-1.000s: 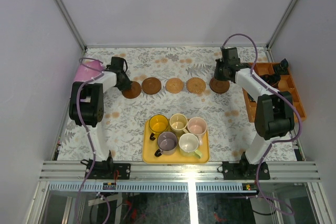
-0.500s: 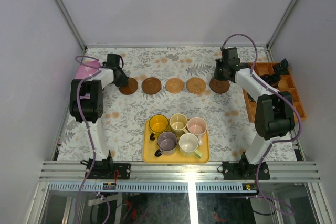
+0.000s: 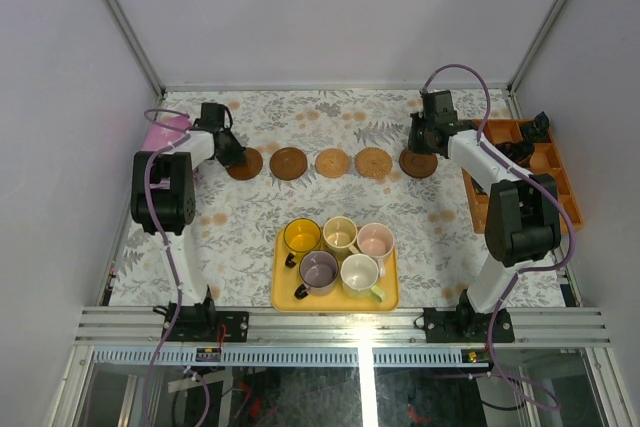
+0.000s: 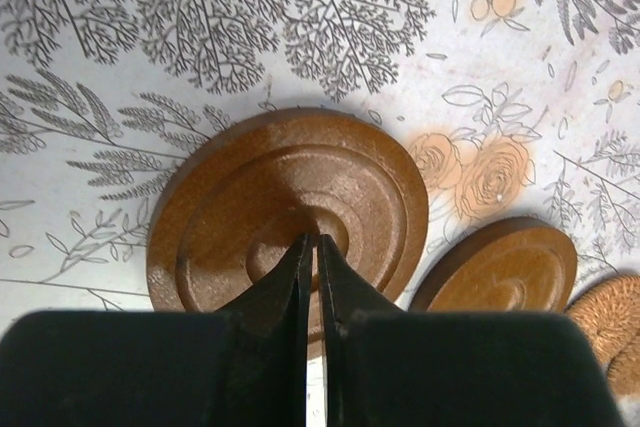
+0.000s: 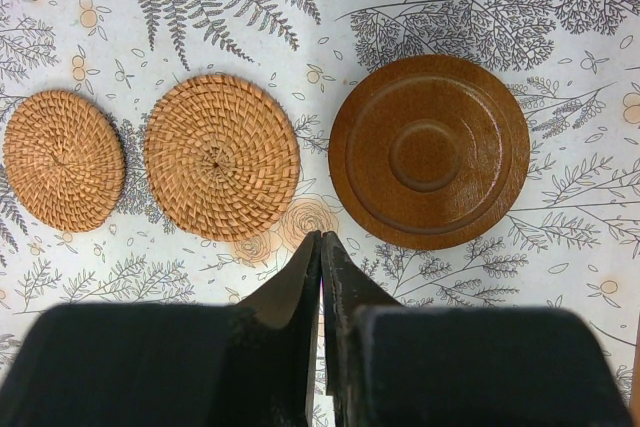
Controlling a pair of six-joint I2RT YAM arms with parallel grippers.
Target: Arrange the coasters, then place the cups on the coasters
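Left jaws, pressed together over the leftmost coaster, have slid it back into line, completing the row of five on the table. Right jaws, also together, hover above the table by the rightmost coaster. The cups wait on the yellow tray, likely next.

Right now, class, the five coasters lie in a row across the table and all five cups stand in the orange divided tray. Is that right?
Not quite. The cups stand on the yellow tray at the near side, not in the orange divided tray, as the top external view shows. The five coasters do lie in a row across the table.
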